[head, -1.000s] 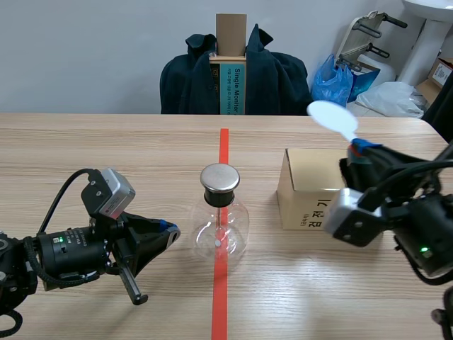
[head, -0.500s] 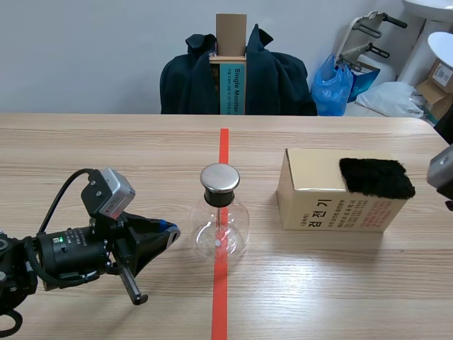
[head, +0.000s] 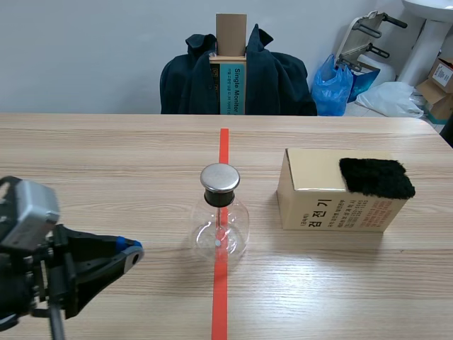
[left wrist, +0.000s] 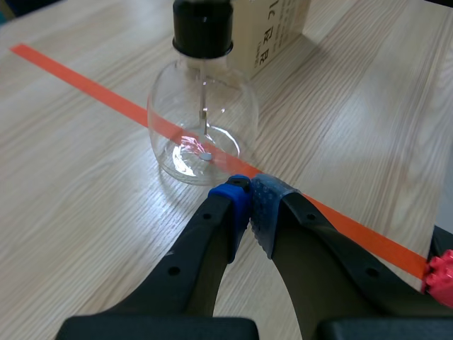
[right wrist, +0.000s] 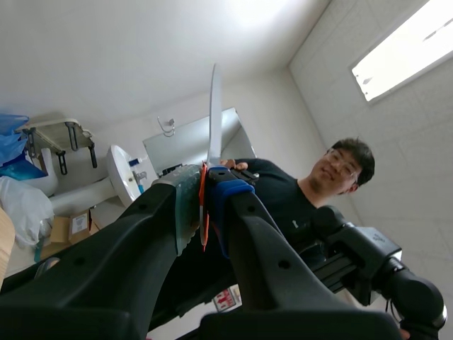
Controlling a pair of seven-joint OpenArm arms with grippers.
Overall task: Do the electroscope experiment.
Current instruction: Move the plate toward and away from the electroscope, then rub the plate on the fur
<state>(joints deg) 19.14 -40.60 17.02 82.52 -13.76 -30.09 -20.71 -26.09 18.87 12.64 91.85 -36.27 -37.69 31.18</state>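
Wooden table (head: pixel 106 156), flask (head: pixel 221 227) (metal-capped), right tool (right wrist: pixel 204 193) pinching white paddle (right wrist: pixel 214 113)

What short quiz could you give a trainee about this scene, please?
1. True or false: the left gripper is shut on nothing, its tips apart from the glass flask.
2. Multiple choice: what lies on top of the cardboard box? A a black furry pad; B a red cup; C a white towel.
3. Short answer: what does the right gripper hold in its own wrist view?

Key
1. True.
2. A.
3. A thin pale plate, seen edge-on, rising from between the fingers.
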